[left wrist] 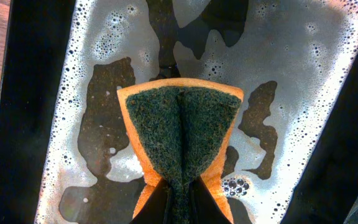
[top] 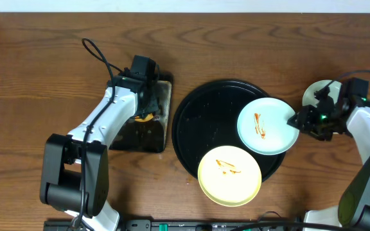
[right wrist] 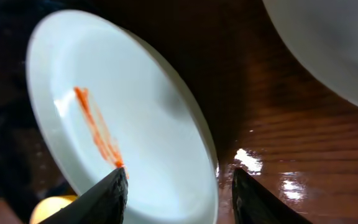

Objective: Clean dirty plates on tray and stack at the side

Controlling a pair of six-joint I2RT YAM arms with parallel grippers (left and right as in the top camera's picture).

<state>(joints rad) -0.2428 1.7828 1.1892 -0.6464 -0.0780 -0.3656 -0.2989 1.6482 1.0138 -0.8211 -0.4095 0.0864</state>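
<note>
From above, the big round black tray (top: 191,122) sits in the middle of the brown table (top: 37,58). A mint-blue plate (top: 272,128) with an orange streak lies on the right side of the tray and pokes out over the rim. A yellow plate (top: 230,183) with an orange squiggle lies at the bottom of the tray and hangs over the edge too. A third plate (top: 315,92) is on the table at the far right, partly hidden by the arm. The right gripper (top: 295,120) is at the right edge of the mint-blue plate. On the left, the left gripper (top: 148,110) reaches down into a small black tray (top: 164,96).

The left wrist camera shows a sponge (left wrist: 179,130), green on top and orange at the sides. It is squeezed into a fold, and the left gripper has it pinched tight at the bottom of the picture. Under it the small tray is full of bubbly, soapy water.

In the right wrist camera, the right gripper's two fingers (right wrist: 101,199) are spread apart. The rim of the mint-blue plate lies between them. The third plate fills the upper right corner, and a bit of yellow shows at the lower left.
</note>
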